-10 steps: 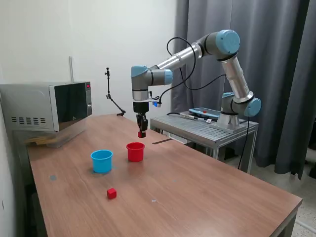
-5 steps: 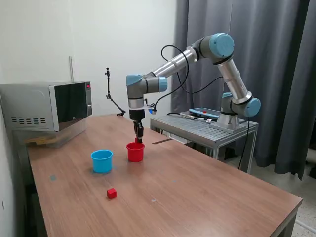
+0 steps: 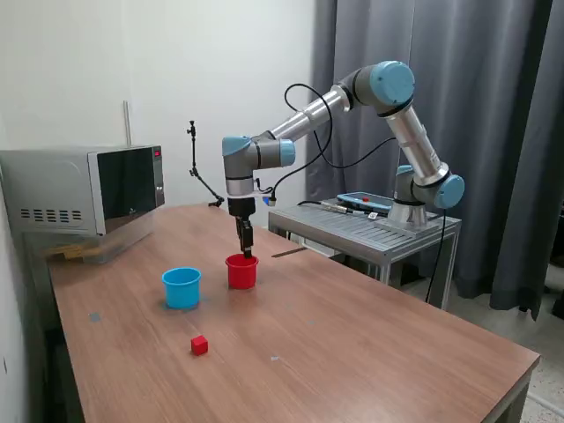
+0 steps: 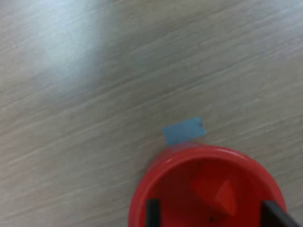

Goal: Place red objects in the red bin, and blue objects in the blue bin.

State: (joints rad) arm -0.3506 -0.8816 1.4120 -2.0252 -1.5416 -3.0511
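**Step in hand (my judgement):** release of a red cube over the red cup, with the lift-out not yet begun.

**Fingers:** My gripper (image 3: 245, 252) hangs vertically over the red cup (image 3: 241, 273), tips at about rim level. In the wrist view my fingers (image 4: 152, 210) stand wide apart, one near each side of the cup's inner wall (image 4: 189, 156). They hold nothing.

**Task's thing:** One red cube (image 4: 215, 196) lies inside the cup, tilted on an edge or corner. It sits between the two tips and appears to touch neither. The picture is soft, so I cannot rule out a light contact.

**Rest of the scene, exterior view, clock face centred on the red cup:**
- Second red cube (image 3: 199, 345) lies on the bare table (image 3: 370, 344) at about 7 o'clock, well apart from the cup.
- Blue cup (image 3: 181, 289) stands at about 9 o'clock, near the red cup but not touching.
- No blue cubes are visible. What the blue cup holds cannot be seen from here.
- A small blue patch (image 4: 183, 130) lies on the wood just beside the red cup's rim; it looks flat.

**How to do it well:**
- Keep the fingers wide and rise straight up, since the tips are close to the wall.
- Any sideways drift could catch the rolled rim and tip a light plastic cup.
- Once clear of the rim, swing toward 7 o'clock for the loose cube.
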